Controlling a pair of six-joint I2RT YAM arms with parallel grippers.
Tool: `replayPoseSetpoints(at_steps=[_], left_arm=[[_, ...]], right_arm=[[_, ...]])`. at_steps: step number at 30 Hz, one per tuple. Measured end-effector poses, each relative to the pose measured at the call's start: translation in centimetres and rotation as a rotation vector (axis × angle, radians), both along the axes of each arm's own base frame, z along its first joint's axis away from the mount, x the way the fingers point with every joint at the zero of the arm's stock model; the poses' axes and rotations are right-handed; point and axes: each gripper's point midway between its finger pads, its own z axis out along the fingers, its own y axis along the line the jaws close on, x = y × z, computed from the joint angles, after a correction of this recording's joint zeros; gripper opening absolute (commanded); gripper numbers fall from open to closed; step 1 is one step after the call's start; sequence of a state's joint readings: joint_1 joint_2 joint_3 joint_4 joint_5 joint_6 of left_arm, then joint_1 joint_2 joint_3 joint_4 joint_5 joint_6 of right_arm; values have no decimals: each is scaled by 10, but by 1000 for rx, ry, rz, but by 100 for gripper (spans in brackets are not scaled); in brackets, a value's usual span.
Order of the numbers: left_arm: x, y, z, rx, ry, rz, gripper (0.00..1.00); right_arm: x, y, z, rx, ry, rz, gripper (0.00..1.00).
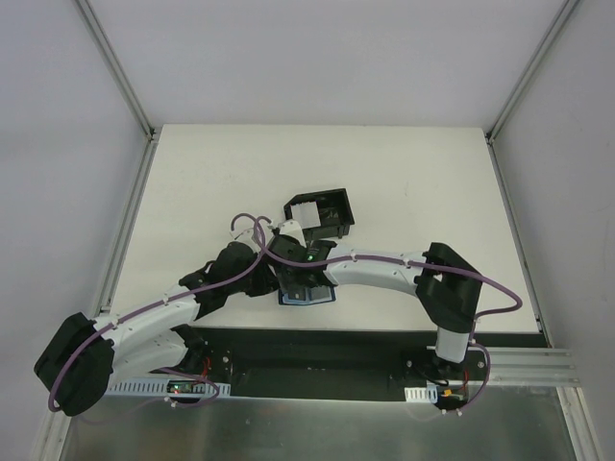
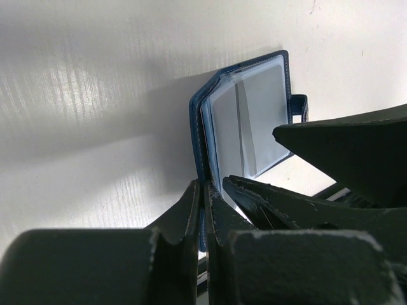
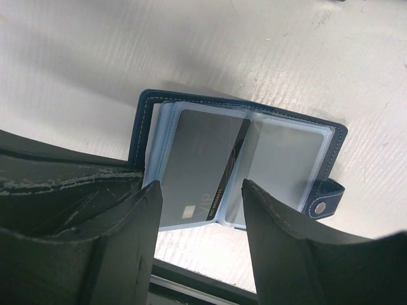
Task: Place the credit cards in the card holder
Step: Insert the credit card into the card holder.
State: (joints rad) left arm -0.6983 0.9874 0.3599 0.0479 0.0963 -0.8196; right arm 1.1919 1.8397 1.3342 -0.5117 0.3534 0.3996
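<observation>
The left claw (image 2: 202, 190) is clamped tight on the edge of one cover of the card holder (image 3: 145, 121), propping it open like a book. The holder lies on the tabletop (image 1: 211, 192) near the front edge, between the two arms. In the right wrist view its snap tab (image 3: 320, 206) sticks out at about 4 o'clock.

A grey credit card (image 3: 200, 165) sits slightly askew over the clear sleeve on the 9 o'clock side. I cannot tell whether it is inside the pocket or only lying on it. The right claw (image 3: 202, 187) hovers over the card with its fingers apart, one on each side, gripping nothing that I can see. At 12 o'clock from the holder stands a black box (image 1: 332, 216) with more white cards (image 1: 303, 209) in it.

This looks like the insertion step for one card. The next move, I judge, calls for squaring that card and nudging it fully home with the cover held steady. After that comes a reach to the box for another card.
</observation>
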Motion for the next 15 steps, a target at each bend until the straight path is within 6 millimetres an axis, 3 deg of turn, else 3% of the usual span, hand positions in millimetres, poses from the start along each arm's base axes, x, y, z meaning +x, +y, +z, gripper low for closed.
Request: replayPoseSetpoints(at_steps=[15], left_arm=[[0, 0, 1, -1, -3, 0, 0]], right_arm=[[0, 5, -6, 39, 32, 3, 57]])
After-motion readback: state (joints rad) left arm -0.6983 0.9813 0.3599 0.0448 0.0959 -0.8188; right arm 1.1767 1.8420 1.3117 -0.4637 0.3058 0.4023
